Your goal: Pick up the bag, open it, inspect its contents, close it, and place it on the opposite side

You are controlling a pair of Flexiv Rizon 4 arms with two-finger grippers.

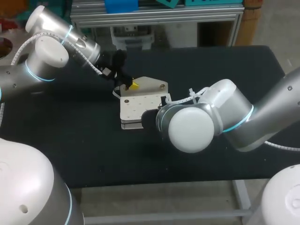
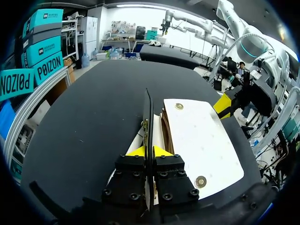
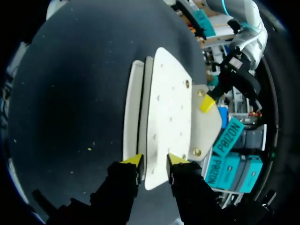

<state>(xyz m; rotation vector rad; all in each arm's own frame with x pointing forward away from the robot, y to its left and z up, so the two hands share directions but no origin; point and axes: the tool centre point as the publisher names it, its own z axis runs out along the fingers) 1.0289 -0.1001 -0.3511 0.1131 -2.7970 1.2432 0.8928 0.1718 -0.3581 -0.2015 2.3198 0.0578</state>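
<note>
Black tabletop [image 1: 70, 140], seen from above, with a cream bag [image 1: 140, 104] lying near its centre and a paler flap [image 1: 152, 84] turned out toward 12 o'clock. The bag is gripped at two ends.

At its 11 o'clock corner the left tool [image 2: 150, 151] is pinched almost closed on a thin dark edge of the bag, seen edge-on between the yellow tips in the left wrist view. At about 4 o'clock the right tool [image 3: 154, 160] is hidden beneath its own arm in the head view. In the right wrist view its tips are set a little apart and appear clamped on either face of the bag's near end.

The bag's long axis is judged to run roughly 9 to 3 o'clock across the tabletop, and each tool sees the other off to the right. Neither arm can be called the nearer, since both are on the bag. Whether the bag is lifted clear cannot be made out.

Opening is judged to be the step in hand. It depends on the layers being drawn apart across that axis, as a pull along it would only drag the bag.
</note>
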